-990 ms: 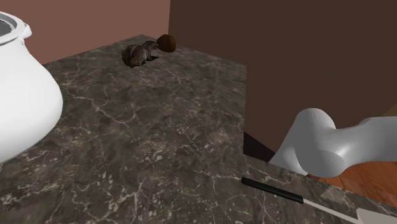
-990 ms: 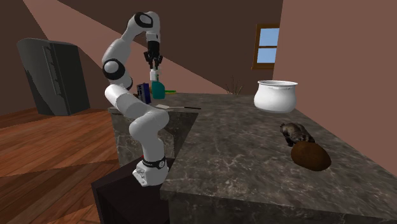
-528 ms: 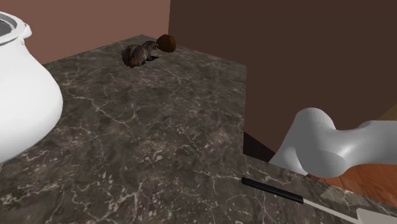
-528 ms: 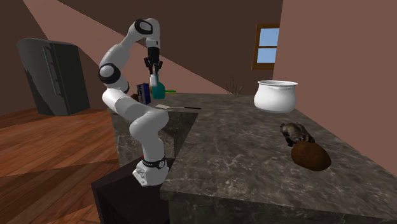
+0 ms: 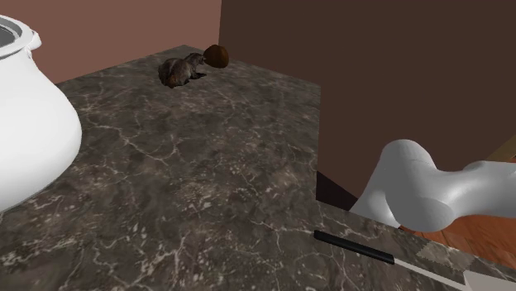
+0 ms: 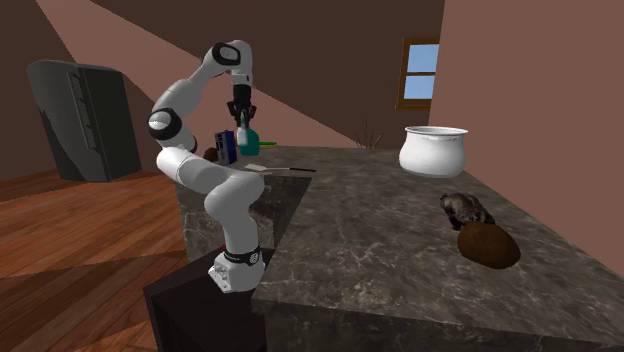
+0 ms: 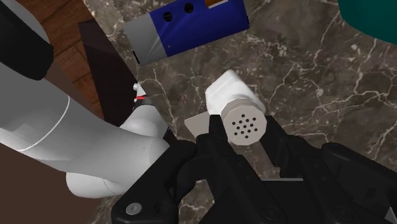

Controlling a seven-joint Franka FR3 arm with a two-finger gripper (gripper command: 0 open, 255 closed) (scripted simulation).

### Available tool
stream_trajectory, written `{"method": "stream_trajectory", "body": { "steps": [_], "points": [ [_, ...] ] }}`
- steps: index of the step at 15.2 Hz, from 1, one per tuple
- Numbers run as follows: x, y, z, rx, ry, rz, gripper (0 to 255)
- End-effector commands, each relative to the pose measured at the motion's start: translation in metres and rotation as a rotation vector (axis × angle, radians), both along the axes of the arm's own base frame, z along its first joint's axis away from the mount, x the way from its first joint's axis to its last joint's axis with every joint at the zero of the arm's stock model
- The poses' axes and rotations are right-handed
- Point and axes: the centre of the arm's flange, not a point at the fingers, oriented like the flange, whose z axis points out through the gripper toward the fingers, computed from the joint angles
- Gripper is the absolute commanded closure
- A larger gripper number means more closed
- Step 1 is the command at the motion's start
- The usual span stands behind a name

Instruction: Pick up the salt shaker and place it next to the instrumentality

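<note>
A white salt shaker (image 7: 236, 105) with a perforated grey cap sits clasped between my two black fingers (image 7: 213, 137). My gripper (image 7: 245, 130) is shut on it, a little above the dark marble counter (image 7: 305, 70). On the counter just beyond the shaker lies a blue and grey box (image 7: 188, 28), and a teal bottle (image 7: 372, 19) stands off to the side. In the second exterior view the gripper (image 6: 241, 120) hangs over the counter's far left end, beside the teal bottle (image 6: 248, 138) and the blue box (image 6: 226, 144).
A black-handled spatula (image 5: 364, 248) lies on the counter near the arm's white link (image 5: 430, 194). A big white pot (image 6: 433, 150) stands at the back. A furry animal figure (image 6: 465, 207) and a brown round lump (image 6: 489, 246) sit by the wall.
The gripper has sunk slightly toward the counter with the shaker still in it, and the arm's elbow has swung lower and to the second exterior view's left.
</note>
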Motion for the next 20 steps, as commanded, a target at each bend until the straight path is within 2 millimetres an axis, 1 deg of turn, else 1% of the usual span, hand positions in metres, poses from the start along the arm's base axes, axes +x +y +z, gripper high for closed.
{"method": "stream_trajectory", "body": {
  "steps": [1,13,20],
  "points": [
    [-0.001,0.000,-0.011,0.000,0.000,0.000,255],
    [-0.001,0.000,-0.076,0.000,0.000,0.000,255],
    [-0.001,0.000,-0.076,0.000,0.000,0.000,255]
  ]
}}
